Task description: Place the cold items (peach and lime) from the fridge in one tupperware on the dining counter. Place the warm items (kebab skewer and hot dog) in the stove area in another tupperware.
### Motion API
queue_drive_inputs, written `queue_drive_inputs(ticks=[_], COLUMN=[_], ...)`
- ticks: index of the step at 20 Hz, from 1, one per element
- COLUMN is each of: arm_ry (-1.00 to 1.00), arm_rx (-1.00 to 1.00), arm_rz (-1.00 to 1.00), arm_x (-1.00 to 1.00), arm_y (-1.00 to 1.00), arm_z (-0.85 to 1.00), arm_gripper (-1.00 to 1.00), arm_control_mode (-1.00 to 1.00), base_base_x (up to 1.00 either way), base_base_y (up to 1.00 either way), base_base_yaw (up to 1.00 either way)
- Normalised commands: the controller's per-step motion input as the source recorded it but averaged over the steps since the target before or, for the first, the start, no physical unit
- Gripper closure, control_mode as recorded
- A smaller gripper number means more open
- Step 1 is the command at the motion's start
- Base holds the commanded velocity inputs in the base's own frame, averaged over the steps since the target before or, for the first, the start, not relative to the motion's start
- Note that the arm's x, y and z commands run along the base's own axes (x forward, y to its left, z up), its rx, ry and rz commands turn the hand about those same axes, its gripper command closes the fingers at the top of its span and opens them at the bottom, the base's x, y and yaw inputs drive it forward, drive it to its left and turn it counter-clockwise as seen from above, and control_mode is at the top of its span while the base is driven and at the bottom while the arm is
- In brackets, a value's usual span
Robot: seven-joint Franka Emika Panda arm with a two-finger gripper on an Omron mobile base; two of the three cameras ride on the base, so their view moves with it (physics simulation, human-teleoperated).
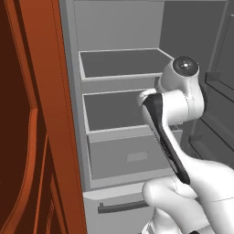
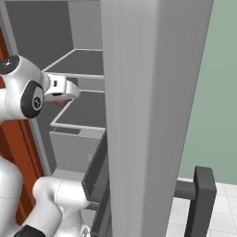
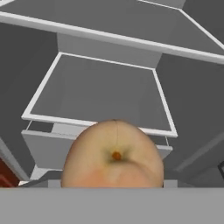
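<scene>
The peach (image 3: 113, 154) sits right at the tool, close against the hand camera and bulking large at the bottom of the hand view, its stem dimple facing the lens. The tool (image 2: 62, 98) is in front of the fridge (image 1: 121, 121) shelves — a reddish patch shows under it in the right base view. Its jaws stand fairly wide, about a peach's breadth, and appear to be closed on the fruit, though the fingertips themselves are hidden.

The step in hand looks like carrying the peach out. It would go best drawn straight back toward the near side, level — clear of the shelf lip and the open door (image 2: 152, 115) on the right before the base turns away.
</scene>
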Motion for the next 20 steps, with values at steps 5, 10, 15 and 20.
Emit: queue_drive_inputs(ticks=[5,10,15,20], arm_ry=[-0.18,-0.03,0.0,0.0], arm_rx=[-0.02,0.0,0.0,0.0], arm_rz=[0.0,0.0,0.0,0.0], arm_x=[-1.0,-0.2,0.0,0.0], arm_y=[0.02,0.0,0.0,0.0], arm_z=[-0.17,-0.03,0.0,0.0], arm_gripper=[1.0,1.0,1.0,1.0], arm_control_mode=[-1.0,1.0,1.0,1.0], base_base_x=[0.0,-0.8,-1.0,-1.0], base_base_y=[0.0,0.04,0.1,0.13], base_base_yaw=[0.0,0.0,0.03,0.12])
